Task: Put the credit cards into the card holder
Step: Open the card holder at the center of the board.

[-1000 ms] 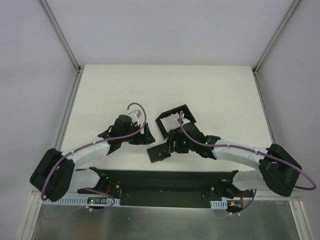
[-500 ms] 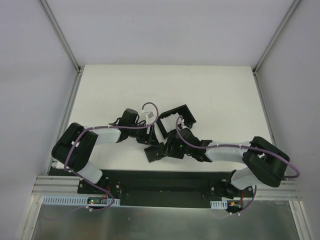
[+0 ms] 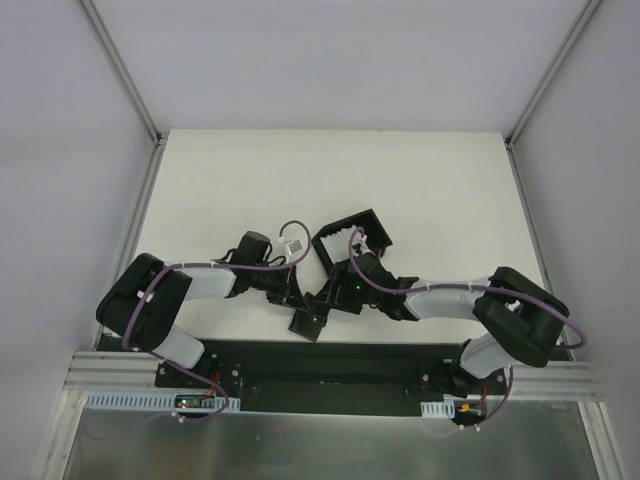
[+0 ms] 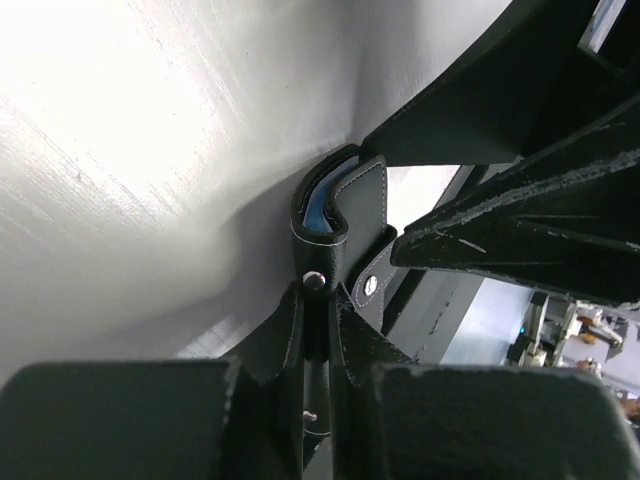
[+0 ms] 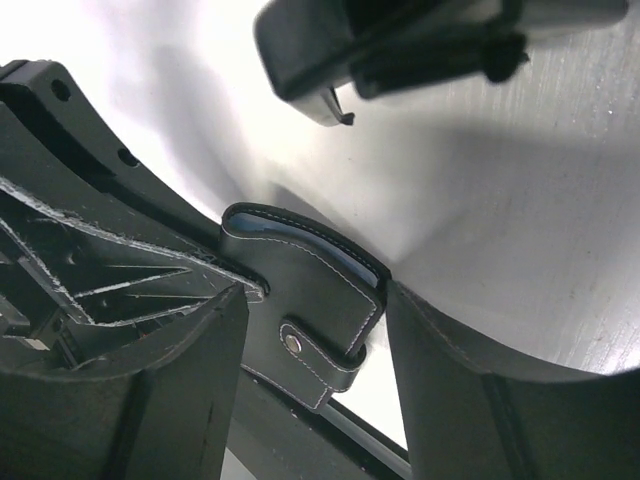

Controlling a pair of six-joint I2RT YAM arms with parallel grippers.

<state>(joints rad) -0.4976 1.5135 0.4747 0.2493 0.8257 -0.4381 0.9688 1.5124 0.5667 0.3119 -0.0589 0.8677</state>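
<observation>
Robotics lab test cell, prob.: plain white table [image 3: 400, 170] boxed in by pale panels [image 3: 60, 150] on aluminium frame posts [image 3: 120, 68], w/ black mounting plate [image 3: 330, 365] along table's near edge.

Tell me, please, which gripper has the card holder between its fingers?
Both grippers: the right one's fingers flank the card holder on both sides, whereas the left gripper is pinched shut on its edge.

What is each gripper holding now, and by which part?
Left gripper: shut on the card holder, at its thin edge beside a snap stud. Right fingers flank its clasp tab; whether they grip cannot be told.
</observation>
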